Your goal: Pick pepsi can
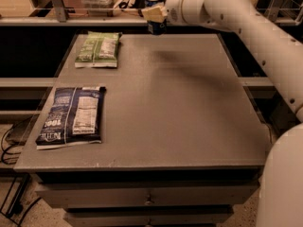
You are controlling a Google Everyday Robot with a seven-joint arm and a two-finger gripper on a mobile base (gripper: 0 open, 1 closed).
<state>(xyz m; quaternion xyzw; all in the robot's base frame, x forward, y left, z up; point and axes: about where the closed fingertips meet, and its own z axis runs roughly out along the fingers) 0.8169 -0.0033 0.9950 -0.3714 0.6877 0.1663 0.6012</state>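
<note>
The pepsi can (155, 26), dark blue with a silver top, hangs upright in the air above the far edge of the grey table (161, 103). My gripper (154, 13) is shut on the pepsi can, its pale fingers clamped across the can's upper half. The white arm reaches in from the right side of the camera view. The can casts a faint shadow on the tabletop just below and to the right of it.
A green snack bag (98, 48) lies flat at the table's far left. A dark blue chip bag (72, 116) lies flat near the left front edge. A shelf with clutter runs behind the table. The robot's white body fills the lower right corner.
</note>
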